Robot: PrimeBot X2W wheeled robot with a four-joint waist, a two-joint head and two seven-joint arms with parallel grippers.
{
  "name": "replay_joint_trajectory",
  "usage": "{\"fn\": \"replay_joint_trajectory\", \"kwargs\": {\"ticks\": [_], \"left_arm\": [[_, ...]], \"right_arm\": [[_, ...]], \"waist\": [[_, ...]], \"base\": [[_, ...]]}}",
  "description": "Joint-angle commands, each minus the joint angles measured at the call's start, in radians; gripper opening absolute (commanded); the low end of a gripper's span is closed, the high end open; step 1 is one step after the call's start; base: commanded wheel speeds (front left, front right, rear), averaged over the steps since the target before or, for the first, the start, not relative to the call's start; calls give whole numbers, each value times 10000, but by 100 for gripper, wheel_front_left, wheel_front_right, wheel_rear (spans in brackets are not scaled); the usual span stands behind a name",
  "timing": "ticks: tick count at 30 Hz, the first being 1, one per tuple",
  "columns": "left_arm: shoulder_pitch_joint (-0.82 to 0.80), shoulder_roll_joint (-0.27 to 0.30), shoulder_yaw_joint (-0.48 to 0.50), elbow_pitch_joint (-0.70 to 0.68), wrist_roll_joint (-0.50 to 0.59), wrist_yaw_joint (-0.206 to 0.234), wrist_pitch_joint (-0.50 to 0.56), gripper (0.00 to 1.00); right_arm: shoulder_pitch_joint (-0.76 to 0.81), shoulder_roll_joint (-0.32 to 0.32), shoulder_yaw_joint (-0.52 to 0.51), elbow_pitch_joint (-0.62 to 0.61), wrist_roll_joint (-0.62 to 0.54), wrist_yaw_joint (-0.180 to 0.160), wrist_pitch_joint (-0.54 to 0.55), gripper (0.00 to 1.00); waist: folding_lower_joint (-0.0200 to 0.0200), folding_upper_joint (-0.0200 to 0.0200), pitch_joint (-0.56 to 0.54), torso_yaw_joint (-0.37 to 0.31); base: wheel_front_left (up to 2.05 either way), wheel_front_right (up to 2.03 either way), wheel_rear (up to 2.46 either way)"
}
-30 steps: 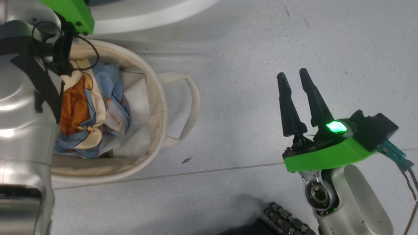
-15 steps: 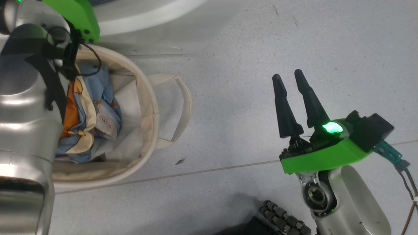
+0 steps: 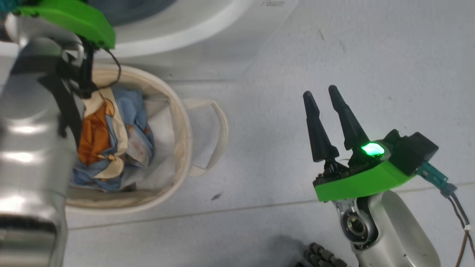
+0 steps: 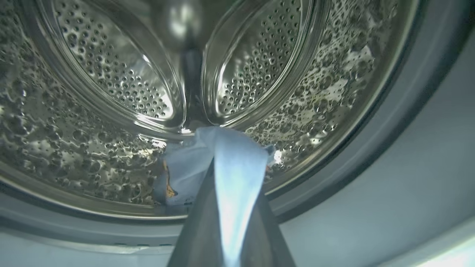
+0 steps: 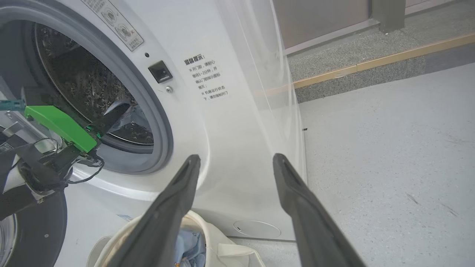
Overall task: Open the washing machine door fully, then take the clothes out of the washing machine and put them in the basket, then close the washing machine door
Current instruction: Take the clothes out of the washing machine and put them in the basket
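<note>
Light blue fabric, one piece of the clothes [image 4: 237, 167], is clamped between the two fingers of my left gripper [image 4: 219, 139], whose jaws are pressed together on it. An orange-brown print shows at the left edge of the cloth. The grip lies inside the washing machine [image 5: 222, 129], low in the shiny perforated steel drum [image 4: 111, 74], with the cloth hanging against the drum wall just above the grey gasket [image 4: 389, 122]. Seen from my right wrist, the left arm reaches through the round opening, its dark finger inside the drum.

My right gripper [image 3: 320, 92] is released: its fingers stand spread with nothing between them, pointing toward the front of the machine, well apart from the left arm and hovering over the grey speckled floor [image 3: 278, 55].

More of the clothes, blue with cream and orange patches, lie bunched in the basket [image 3: 183, 141]. The basket stands on the floor just before the machine, beside my left arm, one looped handle [image 3: 219, 137] hanging toward the right gripper.
</note>
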State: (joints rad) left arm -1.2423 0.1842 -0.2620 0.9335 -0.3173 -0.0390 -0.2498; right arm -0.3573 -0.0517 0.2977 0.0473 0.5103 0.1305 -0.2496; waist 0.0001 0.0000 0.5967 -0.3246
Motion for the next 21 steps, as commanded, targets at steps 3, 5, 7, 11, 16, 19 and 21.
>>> {"fn": "replay_joint_trajectory", "kwargs": {"ticks": [3,5,7,11,16,19,21], "left_arm": [[823,385,375,-1933,382,194,-114,0],[1526,395,581,-3057,556,303,-116,0],[2312,374,825,-4149,716,403,-117,0],[3980,274,1211,-5947,1070,516,-118,0],[5915,6,2007,-8058,1135,475,-119,0],[6840,-234,2329,-9161,1221,384,-119,0],[7321,-466,2525,-9749,1203,327,-119,0]], "right_arm": [[427,15,188,-172,-138,2,-122,100],[506,15,205,-90,-203,2,-122,100],[603,15,208,-10,-278,2,-122,100],[851,15,77,149,-457,2,-122,100],[1173,15,-114,256,-650,2,-122,100],[1348,15,-143,293,-763,2,-122,100],[1433,15,-123,312,-809,2,-122,100]], "waist": [[-1,0,-722,245],[-1,0,-1035,332],[-1,0,-1353,414],[-1,0,-2049,624],[-1,0,-2876,901],[-1,0,-3189,1093],[-1,0,-3326,1206]], "base": [[0,0,0],[0,0,0],[0,0,0],[0,0,0],[0,0,0],[0,0,0],[0,0,0]]}}
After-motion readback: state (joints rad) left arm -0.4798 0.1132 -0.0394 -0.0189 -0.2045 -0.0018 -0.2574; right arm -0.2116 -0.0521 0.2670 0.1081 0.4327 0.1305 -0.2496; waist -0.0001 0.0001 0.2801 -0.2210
